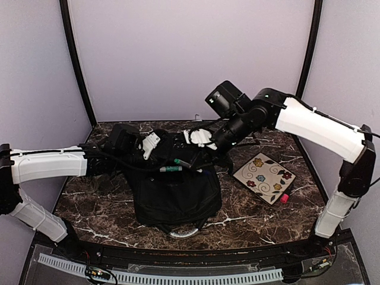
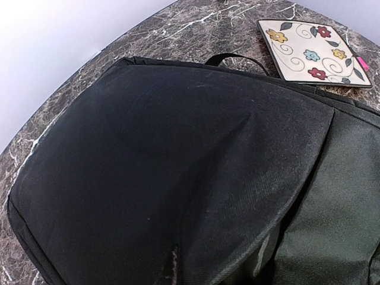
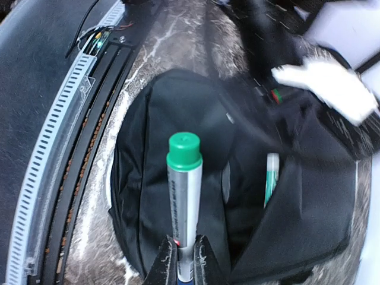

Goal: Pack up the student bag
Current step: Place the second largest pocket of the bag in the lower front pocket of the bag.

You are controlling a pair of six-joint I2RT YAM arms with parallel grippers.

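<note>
Left fingers [image 1: 149, 144] missing from own wrist view; together at far edge of student bag [image 1: 175, 199], pinch on fabric unclear. Right wrist view blurred toward top. Bag black, slumped mid-table [image 1: 101, 208], mouth gaping, loose marker [image 3: 271, 178] inside. Right fingers [image 3: 164, 264] clamped on green-capped marker [image 3: 183, 178].

Left pincer [image 1: 149, 144] closed, right pincer [image 3: 183, 248] clamped

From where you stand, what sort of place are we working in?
Probably a lab robot test cell: plain lavender wall panels between black corner posts, a marble-patterned tabletop, a slotted cable duct at its near edge.
</note>
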